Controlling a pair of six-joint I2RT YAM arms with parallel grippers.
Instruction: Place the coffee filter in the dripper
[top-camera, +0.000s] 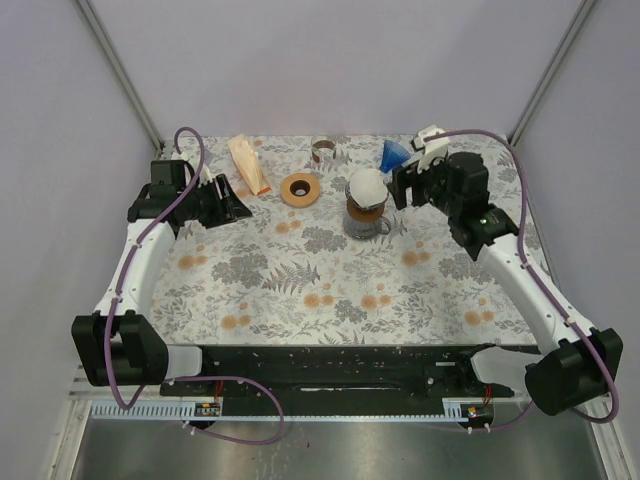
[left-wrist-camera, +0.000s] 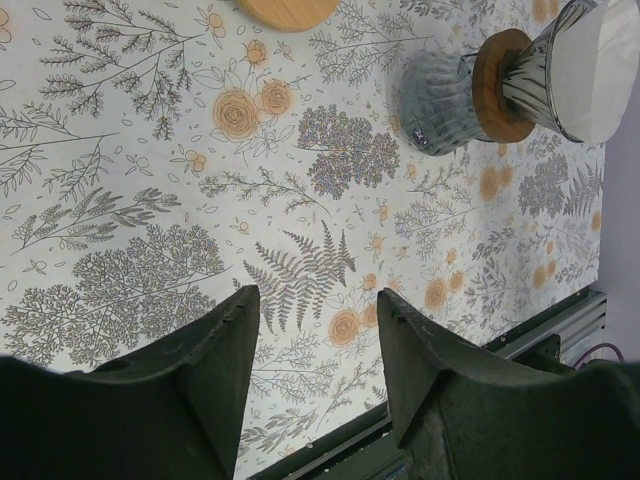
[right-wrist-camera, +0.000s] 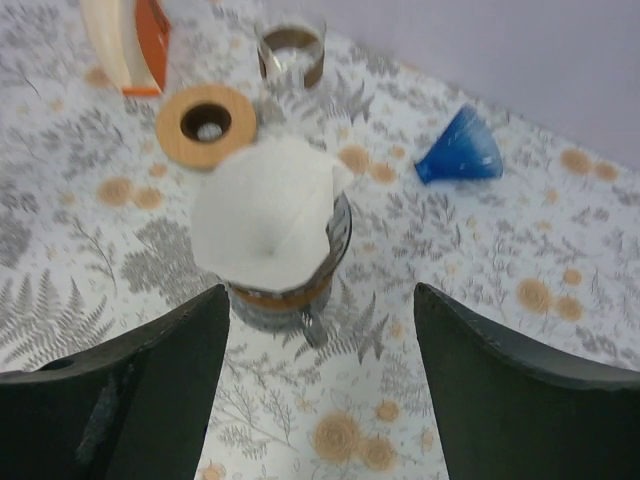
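**Top external view.** Pale lilac walls (top-camera: 330, 60) and slanted metal frame posts (top-camera: 120, 70) enclose a tabletop (top-camera: 300, 270) covered in a grey and orange floral print. The coffee filter (top-camera: 367, 184), a white paper cone, sits in the dripper (top-camera: 366, 207). The dripper stands on a glass carafe (top-camera: 368, 226), right of centre toward the far edge. The filter's rim rises above the dripper's rim. A wooden ring (top-camera: 299, 189) lies near the dripper on its left. An orange-and-cream pack (top-camera: 249, 165), a glass cup (top-camera: 323, 150) and a blue funnel (top-camera: 394, 155) lie along the far edge. The left end effector (top-camera: 228, 200) is at the far left, well apart from the dripper. The right end effector (top-camera: 403, 186) is just beside the dripper on its right.

**Left wrist view.** The left end effector's jaws stand partly apart over bare print, with nothing between them. The dripper appears at the upper right as a ribbed cone with a wooden collar, and the white filter shows in its mouth. A small mark on the carafe glass is too small to read.

**Right wrist view.** The right end effector's jaws stand wide apart and hold nothing. Its fingers are clear of the filter. The filter is seated point-down in the dripper, with a corner tab projecting over the rim on the right. This view is slightly blurred.
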